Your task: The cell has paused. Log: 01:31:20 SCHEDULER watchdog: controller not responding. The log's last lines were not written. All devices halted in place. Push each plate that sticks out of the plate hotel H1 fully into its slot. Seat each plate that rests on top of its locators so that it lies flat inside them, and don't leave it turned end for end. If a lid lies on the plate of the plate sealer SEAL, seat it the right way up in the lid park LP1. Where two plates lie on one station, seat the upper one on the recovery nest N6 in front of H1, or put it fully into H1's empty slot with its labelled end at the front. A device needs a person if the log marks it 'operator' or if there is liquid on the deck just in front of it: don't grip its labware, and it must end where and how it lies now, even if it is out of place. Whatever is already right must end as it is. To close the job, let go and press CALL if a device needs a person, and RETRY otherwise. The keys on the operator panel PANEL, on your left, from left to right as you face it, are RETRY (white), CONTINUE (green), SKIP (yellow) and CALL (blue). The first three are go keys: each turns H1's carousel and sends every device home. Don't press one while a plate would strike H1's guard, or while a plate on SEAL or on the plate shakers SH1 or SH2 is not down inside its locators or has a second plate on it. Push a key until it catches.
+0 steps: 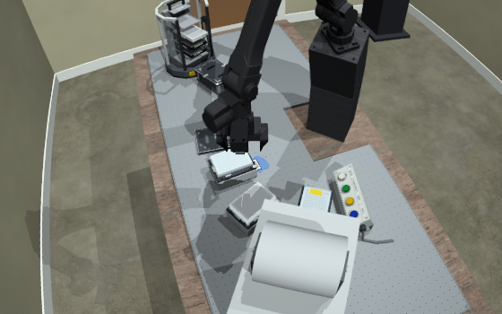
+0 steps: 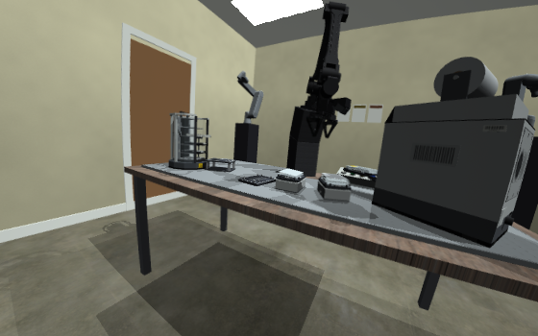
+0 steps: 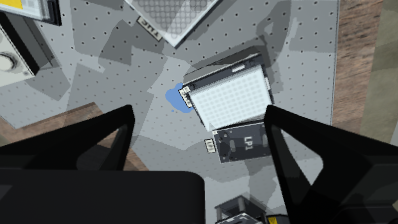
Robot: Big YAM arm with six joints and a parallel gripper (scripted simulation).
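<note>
My gripper (image 1: 246, 144) is open and empty. It hangs above the deck between the lid park LP1 (image 1: 204, 141) and a shaker carrying a white well plate (image 1: 231, 163). In the wrist view the plate (image 3: 230, 97) lies between my fingers, with the empty LP1 (image 3: 242, 142) just below it. A blue puddle (image 1: 262, 164) lies on the deck against that shaker; it also shows in the wrist view (image 3: 175, 99). A second shaker holds a plate (image 1: 252, 204) turned askew. A plate with a yellow label (image 1: 315, 198) lies at the sealer SEAL (image 1: 299, 260).
The plate hotel H1 (image 1: 183, 38) stands at the far end, with one pale plate (image 1: 194, 33) reaching towards its front. The nest N6 (image 1: 210, 72) is in front of it. The key panel (image 1: 351, 196) lies beside the sealer. A black pedestal (image 1: 335, 85) stands at the right.
</note>
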